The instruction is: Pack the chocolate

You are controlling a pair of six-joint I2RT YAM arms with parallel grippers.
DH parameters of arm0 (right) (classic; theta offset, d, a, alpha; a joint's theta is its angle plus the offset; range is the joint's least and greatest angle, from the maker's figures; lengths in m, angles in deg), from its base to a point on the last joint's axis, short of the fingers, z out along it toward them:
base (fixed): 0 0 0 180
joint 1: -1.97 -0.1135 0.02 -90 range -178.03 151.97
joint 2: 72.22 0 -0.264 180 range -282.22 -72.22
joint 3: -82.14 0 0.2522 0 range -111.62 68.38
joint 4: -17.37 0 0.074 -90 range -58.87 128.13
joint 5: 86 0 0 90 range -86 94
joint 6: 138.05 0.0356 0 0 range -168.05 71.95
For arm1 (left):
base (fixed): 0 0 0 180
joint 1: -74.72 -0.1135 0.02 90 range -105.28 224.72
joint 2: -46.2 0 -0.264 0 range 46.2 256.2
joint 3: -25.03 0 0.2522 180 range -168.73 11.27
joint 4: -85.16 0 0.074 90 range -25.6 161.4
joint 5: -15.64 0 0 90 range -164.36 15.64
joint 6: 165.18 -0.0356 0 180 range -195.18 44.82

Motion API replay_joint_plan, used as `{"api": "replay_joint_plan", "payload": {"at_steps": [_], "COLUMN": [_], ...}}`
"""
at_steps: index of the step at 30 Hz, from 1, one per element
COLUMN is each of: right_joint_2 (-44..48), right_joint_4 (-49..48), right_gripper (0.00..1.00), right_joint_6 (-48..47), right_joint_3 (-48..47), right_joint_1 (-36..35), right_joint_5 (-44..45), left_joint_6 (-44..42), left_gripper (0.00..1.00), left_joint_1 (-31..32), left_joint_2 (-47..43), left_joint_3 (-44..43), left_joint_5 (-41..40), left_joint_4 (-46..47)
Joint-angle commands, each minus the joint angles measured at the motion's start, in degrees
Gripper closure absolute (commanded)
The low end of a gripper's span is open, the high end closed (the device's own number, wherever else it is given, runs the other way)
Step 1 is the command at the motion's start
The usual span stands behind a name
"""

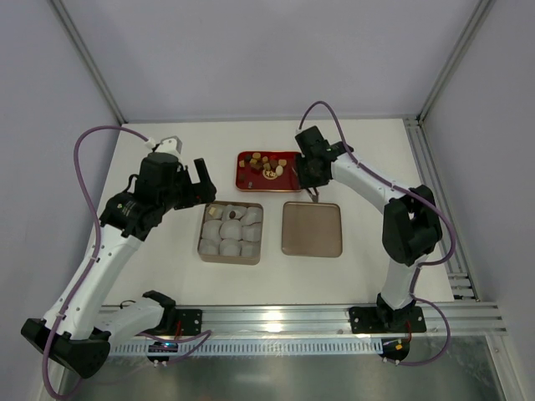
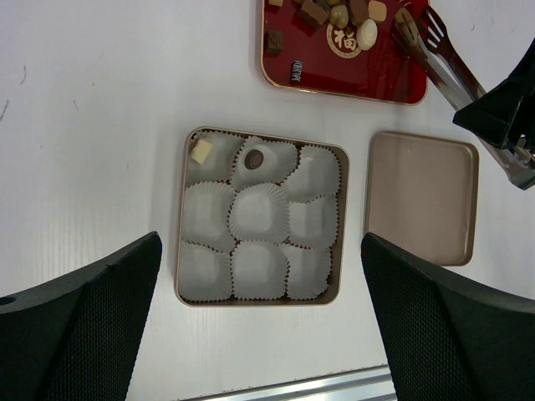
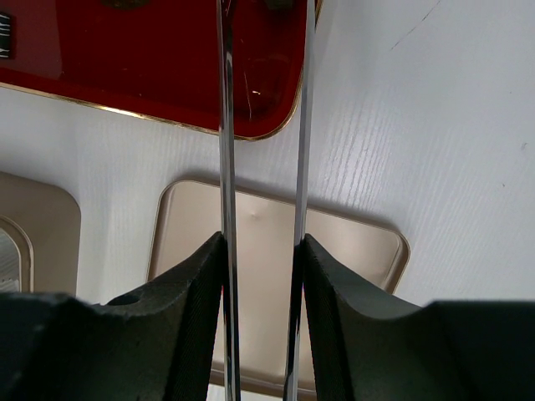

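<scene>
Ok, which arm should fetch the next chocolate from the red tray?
Right. The right gripper is holding the tongs, with their tips over the red tray by the chocolate; the left gripper hangs open and empty above the tin.

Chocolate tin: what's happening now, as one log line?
tin: chocolate in two cups, seven empty | right gripper: holding tongs, tips over red tray | left gripper: open, above tin

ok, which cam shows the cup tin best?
Left wrist: the tin sits whole and centred, every paper cup readable. Top external shows it whole but small; right wrist catches only one corner at its left edge.
</scene>
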Motion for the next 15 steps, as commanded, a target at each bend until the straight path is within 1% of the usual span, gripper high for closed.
{"api": "replay_joint_plan", "payload": {"at_steps": [1,15], "right_joint_2": [2.46,5.1], "right_joint_4": [-1.84,-1.49], "right_gripper": [0.58,0.57], "right_joint_6": [0.07,0.16], "right_joint_3": [0.58,1.81], "right_joint_1": [0.14,0.23], "right_joint_5": [-1.17,-1.08], "left_joint_6": [-0.84,-0.49], "left_gripper": [0.0,0.0], "left_joint_1": [-0.17,-0.17], "left_joint_2": [0.12,0.12], "left_joint_3": [-0.58,-0.58], "left_joint_5": [-0.41,0.21], "left_joint_4": [0.9,1.07]}}
